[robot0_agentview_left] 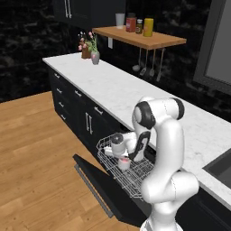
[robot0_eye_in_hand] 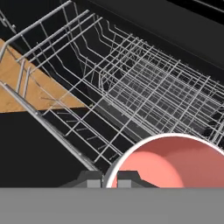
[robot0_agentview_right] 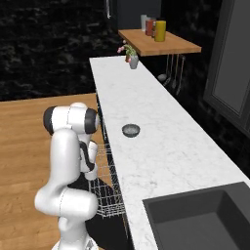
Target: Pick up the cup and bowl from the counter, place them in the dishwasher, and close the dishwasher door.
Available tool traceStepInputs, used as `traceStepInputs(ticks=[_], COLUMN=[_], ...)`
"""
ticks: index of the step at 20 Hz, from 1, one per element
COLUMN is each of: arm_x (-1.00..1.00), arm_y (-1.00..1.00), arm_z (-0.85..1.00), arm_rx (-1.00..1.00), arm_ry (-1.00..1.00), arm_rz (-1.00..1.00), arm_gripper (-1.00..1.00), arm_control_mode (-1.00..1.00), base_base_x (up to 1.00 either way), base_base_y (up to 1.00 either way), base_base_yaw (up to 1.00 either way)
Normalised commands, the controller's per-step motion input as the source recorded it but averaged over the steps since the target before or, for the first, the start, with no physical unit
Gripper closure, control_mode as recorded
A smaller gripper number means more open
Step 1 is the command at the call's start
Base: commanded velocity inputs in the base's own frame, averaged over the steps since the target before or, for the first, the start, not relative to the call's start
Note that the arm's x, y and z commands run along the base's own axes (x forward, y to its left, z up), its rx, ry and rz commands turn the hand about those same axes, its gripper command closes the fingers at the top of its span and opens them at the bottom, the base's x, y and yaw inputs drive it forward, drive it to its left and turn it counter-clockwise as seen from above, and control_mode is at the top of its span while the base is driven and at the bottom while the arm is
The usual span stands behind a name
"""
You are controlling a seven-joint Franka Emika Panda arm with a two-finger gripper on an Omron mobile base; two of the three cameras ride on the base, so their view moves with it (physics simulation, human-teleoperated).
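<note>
Bowl [robot0_agentview_right: 130, 130] on counter [robot0_agentview_right: 161, 146] (upright)

Kitchen surroundings, away from your work area

At the upper centre of the left base view you see a wooden wall shelf [robot0_agentview_left: 149, 39] carrying a pale tumbler [robot0_agentview_left: 120, 20], a red jar [robot0_agentview_left: 131, 22] and a yellow canister [robot0_agentview_left: 148, 27]; utensils [robot0_agentview_left: 149, 67] hang beneath it. A flower vase [robot0_agentview_left: 94, 57] stands below-left. A dark sink [robot0_agentview_right: 200, 222] sits lower right in the right base view. Wooden floor [robot0_agentview_left: 31, 158] spreads lower left.
</note>
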Motion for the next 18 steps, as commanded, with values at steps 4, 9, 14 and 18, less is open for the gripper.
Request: traceStepInputs(ticks=[4, 9, 14, 18], arm_x=[0.57, 0.46, 0.47, 0.47], arm_y=[-0.01, -0.01, 0.0, -0.01], arm_z=[-0.14, -0.11, -0.14, -0.32], arm_rx=[-0.05, -0.08, -0.1, -0.11], arm_ry=[0.0, 0.0, 0.0, 0.0], arm_rz=[-0.03, -0.08, -0.08, -0.03], arm_gripper=[1.0, 1.0, 1.0, 1.0], arm_control_mode=[-1.0, -1.0, -1.0, -1.0], base_base_x=[0.0, 0.0, 0.0, 0.0], base_base_y=[0.0, 0.0, 0.0, 0.0], base_base_yaw=[0.0, 0.0, 0.0, 0.0])
